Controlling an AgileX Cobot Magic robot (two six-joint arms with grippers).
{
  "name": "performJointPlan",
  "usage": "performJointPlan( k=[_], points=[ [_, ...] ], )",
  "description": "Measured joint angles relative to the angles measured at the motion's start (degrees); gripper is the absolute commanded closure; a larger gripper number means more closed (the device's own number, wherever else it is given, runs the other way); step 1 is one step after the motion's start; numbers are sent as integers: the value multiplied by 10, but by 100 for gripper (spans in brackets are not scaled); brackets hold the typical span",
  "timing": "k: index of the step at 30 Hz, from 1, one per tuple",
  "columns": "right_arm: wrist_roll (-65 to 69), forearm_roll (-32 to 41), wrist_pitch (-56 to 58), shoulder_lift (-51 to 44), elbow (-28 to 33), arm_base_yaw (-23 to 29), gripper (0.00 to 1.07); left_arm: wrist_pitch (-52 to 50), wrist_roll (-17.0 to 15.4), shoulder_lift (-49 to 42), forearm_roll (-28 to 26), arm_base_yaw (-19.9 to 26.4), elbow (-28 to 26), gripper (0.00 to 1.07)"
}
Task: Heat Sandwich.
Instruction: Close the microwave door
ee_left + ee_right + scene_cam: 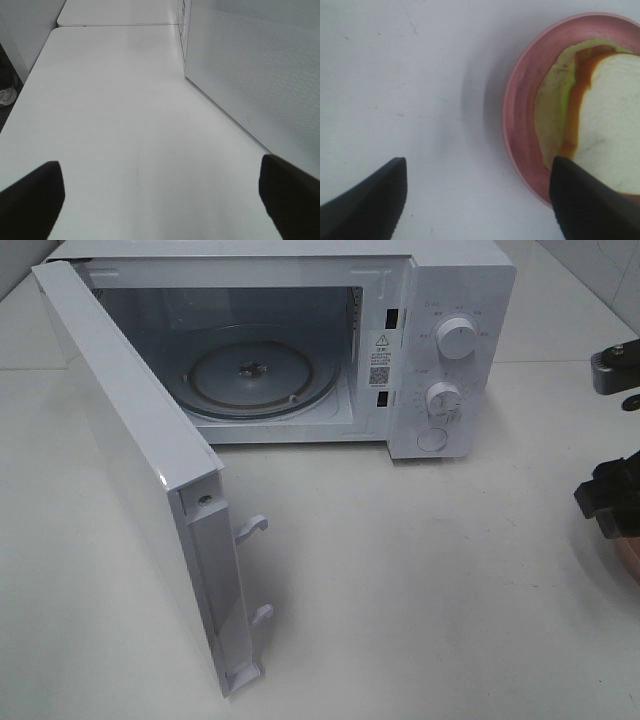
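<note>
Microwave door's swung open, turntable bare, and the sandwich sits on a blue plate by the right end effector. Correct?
One thing is off: the plate is pink, not blue, as the right wrist view shows. The rest holds: the microwave door is swung open, the turntable is bare, and the sandwich sits by the right end effector.

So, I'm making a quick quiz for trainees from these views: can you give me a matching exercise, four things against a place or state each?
Things:
1. microwave door
2. turntable
3. sandwich
4. left gripper

Places or states:
A. lying on the pink plate
B. open over bare table, holding nothing
C. swung wide open
D. bare, inside the oven cavity

Pairs: 1-C, 2-D, 3-A, 4-B
</note>
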Motion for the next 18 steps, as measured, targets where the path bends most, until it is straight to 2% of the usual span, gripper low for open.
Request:
performJointPlan(
  k=[7,18],
  points=[
    [-45,54,41,-105,0,0,31,0,0,0,0,0,0,5],
    [-79,72,108,-273,0,0,31,0,0,0,0,0,0,5]
  ],
)
